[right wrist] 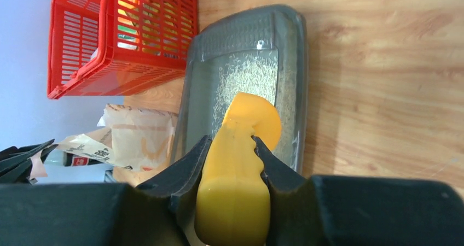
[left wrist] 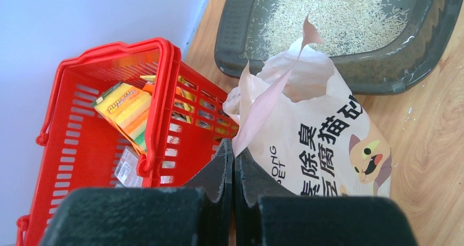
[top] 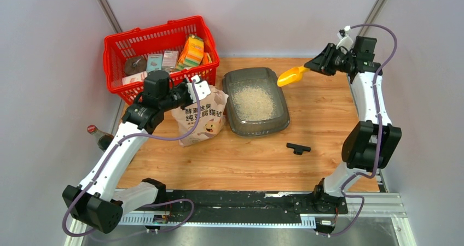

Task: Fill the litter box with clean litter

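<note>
Paper bag [left wrist: 323, 126], beige, torn open at the top, is showing a cartoon cat and bold Chinese characters, 除臭 and 猫砂 among them; a few Latin letters beside them are running out of sight behind the gripper. It is standing just near of the red mesh basket [left wrist: 65, 142] and just left of the litter box [top: 257, 130], its ragged top leaning toward the box's rim. The basket, at the far left corner, is holding several small packets, one a yellow and orange sponge packet [left wrist: 127, 108] whose label is too blurred to read. The litter box, dark grey and shallow, is sitting at the middle of the wooden table [top: 328, 109], with the clean litter [top: 253, 103] lying in a pale heap over the centre of its floor and dark floor showing bare round the heap. A bottle [top: 98, 135] with a red cap is sitting at the table's left edge beside the left arm, and a black T-shaped piece [top: 298, 148] is lying well apart, near and right of the box. The left gripper [left wrist: 234, 153] is pinching its fingers together on the bag's torn top edge. The right gripper [right wrist: 231, 142] is clamping the handle of a yellow scoop [right wrist: 249, 117], jaws partly apart around it, holding the bowl in the air at the box's far right corner.
</note>
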